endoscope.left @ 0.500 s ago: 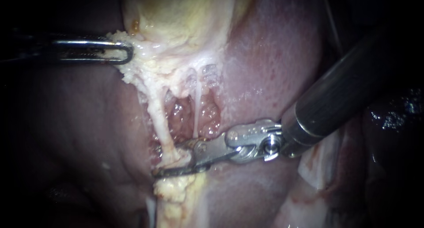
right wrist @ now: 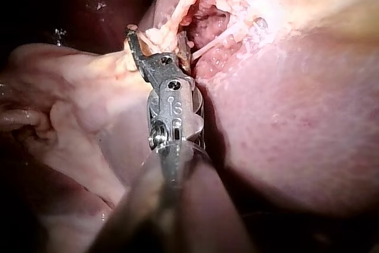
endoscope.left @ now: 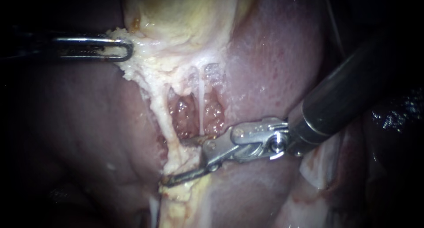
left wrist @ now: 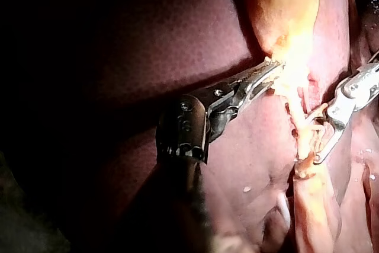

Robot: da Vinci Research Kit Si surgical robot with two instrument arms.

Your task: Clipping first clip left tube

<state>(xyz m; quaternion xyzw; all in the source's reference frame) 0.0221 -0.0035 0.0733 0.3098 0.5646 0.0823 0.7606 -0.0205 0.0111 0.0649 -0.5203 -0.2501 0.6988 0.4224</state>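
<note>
The liver (endoscope.left: 274, 55) carries everything here, glossy and pinkish-red. The yellowish gallbladder (endoscope.left: 185, 16) lies on its upper part and narrows into crumbly pale fatty tissue (endoscope.left: 141, 69). From that tissue two tubes run down across a raw, pebbly hollow (endoscope.left: 185, 117) in the liver: the thick left tube (endoscope.left: 164, 122) and, beside it but apart, a thin right tube (endoscope.left: 201, 108).
</note>
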